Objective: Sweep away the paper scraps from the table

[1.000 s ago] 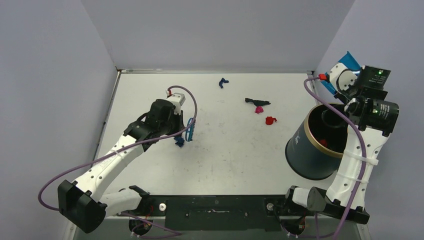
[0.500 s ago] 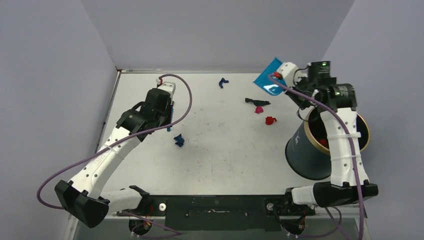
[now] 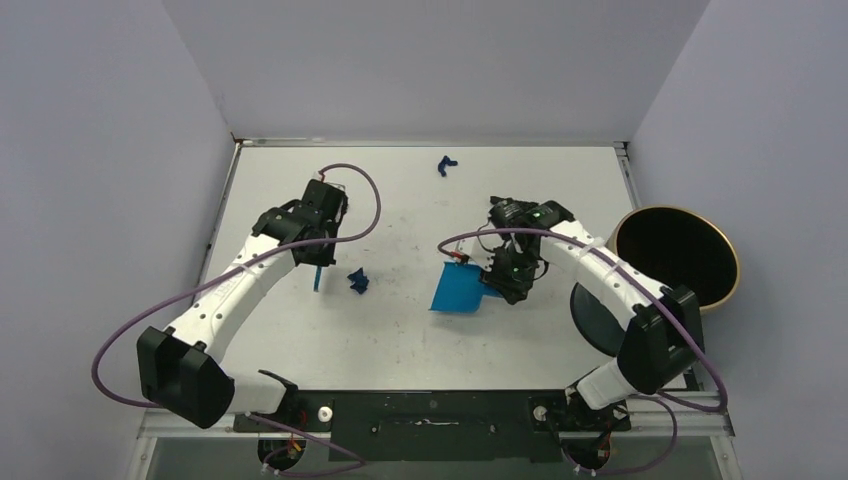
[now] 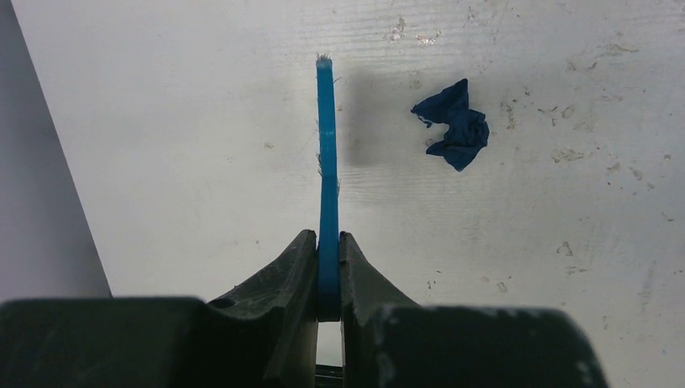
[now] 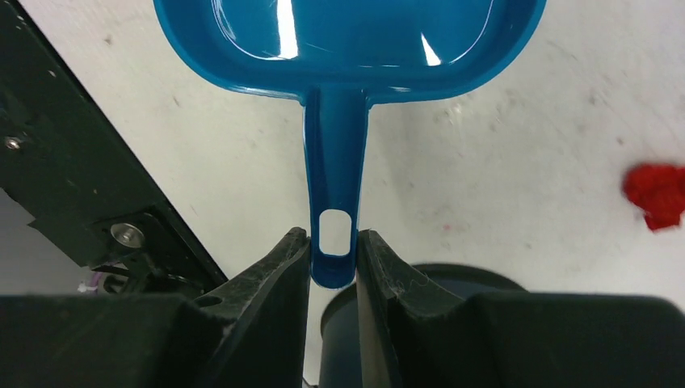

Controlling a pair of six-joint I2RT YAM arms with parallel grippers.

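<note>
My left gripper [image 3: 318, 258] is shut on the small blue brush [image 3: 318, 278], which is edge-on in the left wrist view [image 4: 326, 153]. A dark blue paper scrap [image 3: 357, 281] lies just right of the brush and shows in the left wrist view [image 4: 452, 123]. My right gripper [image 3: 496, 280] is shut on the handle of the blue dustpan [image 3: 458, 289], whose pan is held above the white table [image 3: 400, 340] right of that scrap. A second dark blue scrap [image 3: 446, 163] lies at the far edge. A red scrap [image 5: 656, 194] shows in the right wrist view; my right arm hides it from above.
The round dark bin with the gold rim [image 3: 722, 290] stands at the table's right edge, behind my right arm. The black base plate [image 3: 430, 410] runs along the near edge. Grey walls close the left, far and right sides.
My right arm has swung from over the bin down to the table's middle and is carrying the dustpan toward the dark blue scrap. My left arm has drawn the brush to the scrap's left side.
</note>
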